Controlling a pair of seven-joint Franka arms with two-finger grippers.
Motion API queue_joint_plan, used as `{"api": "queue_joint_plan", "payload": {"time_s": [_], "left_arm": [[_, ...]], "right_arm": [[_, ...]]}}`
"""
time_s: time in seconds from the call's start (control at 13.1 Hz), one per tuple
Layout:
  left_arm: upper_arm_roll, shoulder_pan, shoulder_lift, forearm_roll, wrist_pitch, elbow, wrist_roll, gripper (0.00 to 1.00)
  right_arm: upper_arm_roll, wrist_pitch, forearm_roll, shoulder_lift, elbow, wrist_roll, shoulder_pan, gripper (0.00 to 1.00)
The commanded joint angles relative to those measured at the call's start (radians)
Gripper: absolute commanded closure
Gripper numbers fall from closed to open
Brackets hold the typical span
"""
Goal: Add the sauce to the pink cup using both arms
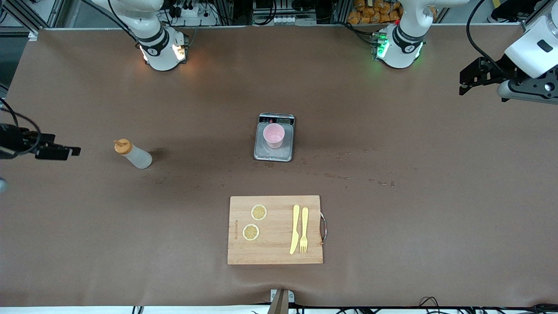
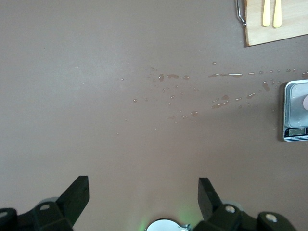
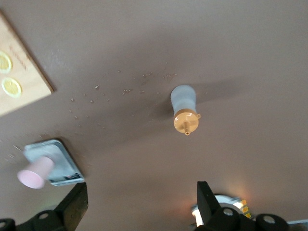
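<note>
The sauce bottle (image 1: pixel 133 154), whitish with an orange nozzle cap, stands on the brown table toward the right arm's end; it also shows in the right wrist view (image 3: pixel 184 109). The pink cup (image 1: pixel 274 135) sits upright on a small scale (image 1: pixel 273 153) at mid-table, and the right wrist view shows the cup (image 3: pixel 34 173) too. My right gripper (image 1: pixel 65 151) hangs open over the table's right-arm end, apart from the bottle, its jaws (image 3: pixel 142 197) wide with nothing between them. My left gripper (image 1: pixel 468 83) hovers open over the left-arm end, its jaws (image 2: pixel 143 192) wide apart over bare table.
A wooden cutting board (image 1: pixel 275 255) with two lemon slices (image 1: pixel 259 212), a yellow knife (image 1: pixel 295 229) and a fork (image 1: pixel 304 230) lies nearer the front camera than the scale. Small wet droplets (image 1: pixel 335 176) speckle the table between scale and board.
</note>
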Motion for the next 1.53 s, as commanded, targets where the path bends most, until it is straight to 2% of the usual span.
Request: {"api": "queue_joint_plan", "payload": {"time_s": [0.0,0.15,0.31,0.61,0.92,1.07,1.45], "left_arm": [[-0.003,0.006,-0.017,0.011,-0.012,0.0,0.005,0.0],[-0.007,0.006,-0.018,0.011,-0.02,-0.001,0.002,0.0],[-0.003,0.006,-0.018,0.007,-0.023,0.001,-0.024,0.0],[-0.003,0.006,-0.018,0.008,-0.023,0.003,-0.032,0.0],[-0.011,0.006,-0.018,0.007,-0.024,0.003,-0.063,0.0],[-0.016,0.006,-0.018,0.007,-0.024,0.003,-0.101,0.0],[-0.011,0.006,-0.018,0.008,-0.024,0.004,-0.091,0.0]], "right_arm": [[-0.055,0.119,-0.052,-0.161,-0.134,-0.115,0.08,0.0],[-0.055,0.207,-0.091,-0.264,-0.241,-0.126,0.098,0.0],[-0.054,0.279,-0.168,-0.341,-0.342,-0.283,0.098,0.0],[-0.051,0.423,-0.184,-0.477,-0.554,-0.33,0.097,0.0],[-0.042,0.443,-0.211,-0.461,-0.53,-0.335,0.085,0.0],[0.012,0.445,-0.253,-0.424,-0.477,-0.335,0.039,0.0],[0.017,0.468,-0.247,-0.422,-0.473,-0.33,0.048,0.0]]}}
